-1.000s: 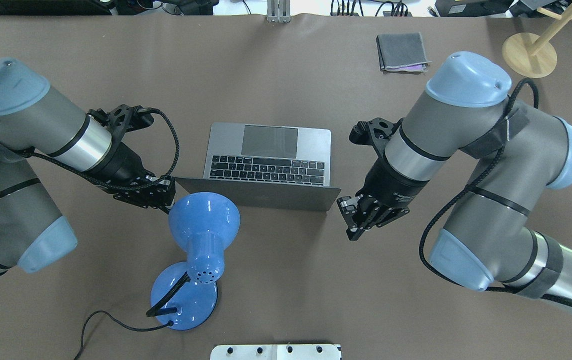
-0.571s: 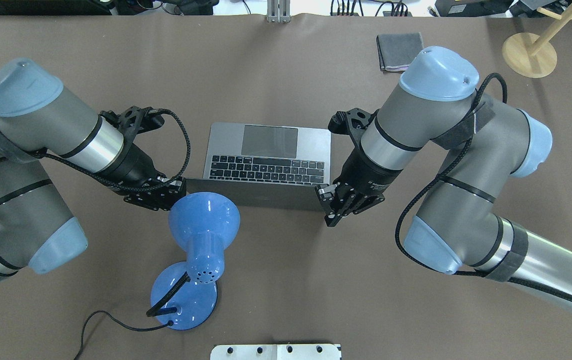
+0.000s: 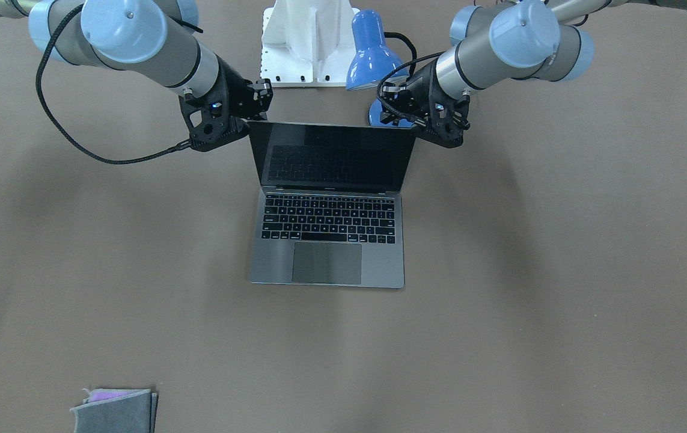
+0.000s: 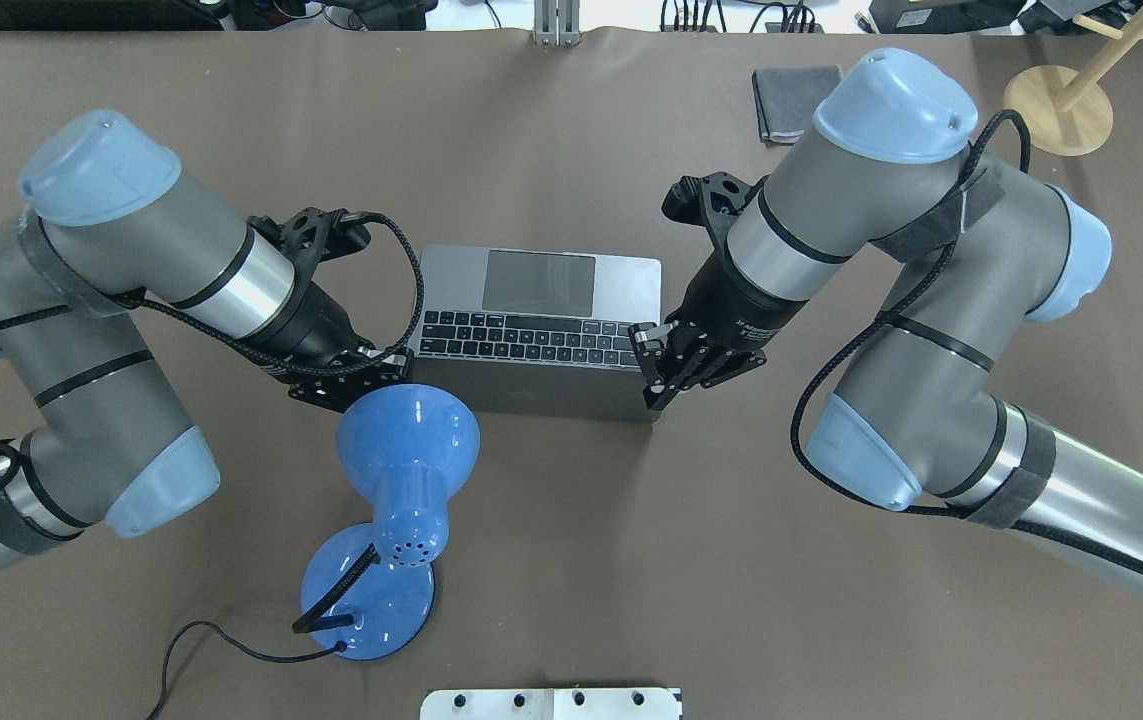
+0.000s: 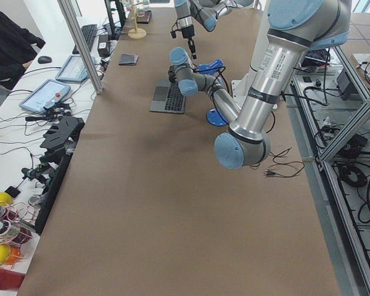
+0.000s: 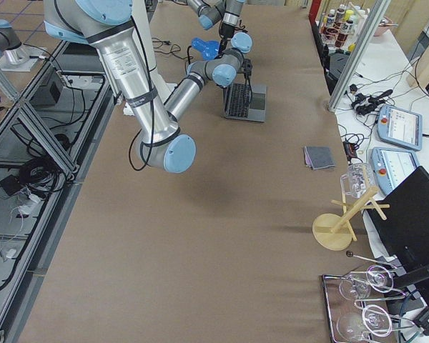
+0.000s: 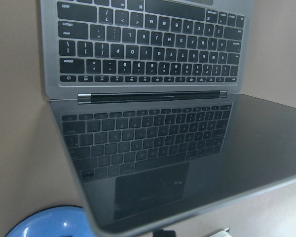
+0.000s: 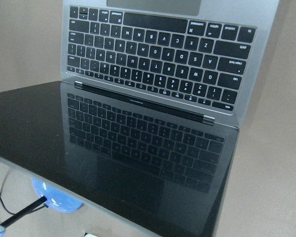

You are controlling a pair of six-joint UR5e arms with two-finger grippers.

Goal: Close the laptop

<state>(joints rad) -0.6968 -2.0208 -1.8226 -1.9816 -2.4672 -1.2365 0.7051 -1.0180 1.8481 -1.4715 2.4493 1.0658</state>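
The laptop (image 4: 541,285) lies open mid-table, silver-grey with black keys and a dark screen (image 3: 331,156). It also shows in the left wrist view (image 7: 148,54) and the right wrist view (image 8: 158,49). Its lid stands steeply, back face (image 4: 531,395) toward the robot. My left gripper (image 4: 371,370) is at the lid's left upper corner, partly behind the lamp, and looks shut. My right gripper (image 4: 653,380) presses the lid's right upper corner from behind, with its jaws together. In the front-facing view the left gripper (image 3: 392,99) and right gripper (image 3: 259,99) flank the lid.
A blue desk lamp (image 4: 406,440) stands just behind the lid, its shade by my left gripper and its cord trailing left. A folded grey cloth (image 4: 791,100) and a wooden stand (image 4: 1056,105) sit at the far right. A white mount (image 4: 551,703) is at the near edge.
Both arms have moved inward to the lid's upper corners. The lid has not moved noticeably.
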